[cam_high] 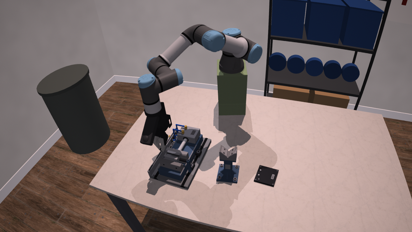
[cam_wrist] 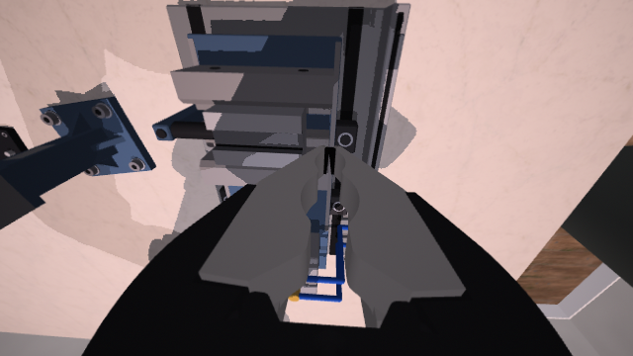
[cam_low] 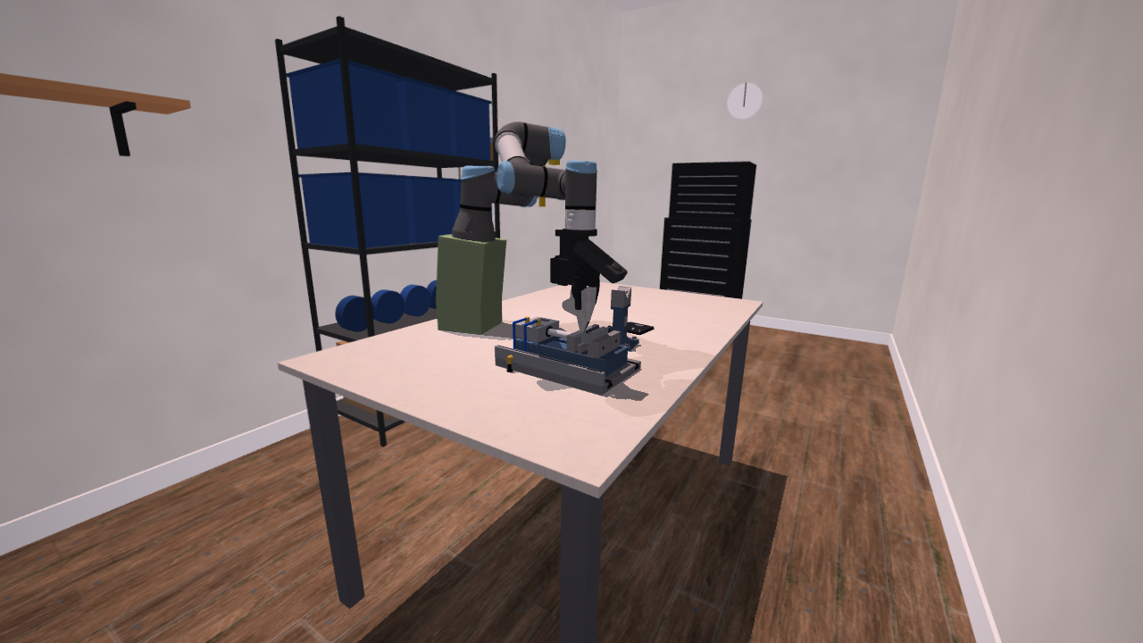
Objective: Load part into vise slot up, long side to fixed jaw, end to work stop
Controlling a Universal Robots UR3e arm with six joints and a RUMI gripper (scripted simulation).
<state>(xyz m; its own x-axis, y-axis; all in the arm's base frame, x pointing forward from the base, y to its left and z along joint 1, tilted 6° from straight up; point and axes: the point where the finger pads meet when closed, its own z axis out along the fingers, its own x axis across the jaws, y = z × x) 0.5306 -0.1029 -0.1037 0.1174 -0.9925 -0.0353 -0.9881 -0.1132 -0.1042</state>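
Note:
My gripper is shut with nothing between its fingertips. The tips are low at the vise, beside the part's end away from the work stop. The part lies between the jaws in the wrist view, its long side along the fixed jaw. A groove seems to show on its top. Its other end is at the work stop. Whether it touches the jaw or stop cannot be told. The moving jaw is partly hidden by the gripper in the wrist view. The infeed plate bears no part.
The V-block stands empty between the vise and the infeed plate. The air cylinder and blue hoses are at the vise's back, close to the gripper. A rail runs along the vise's side.

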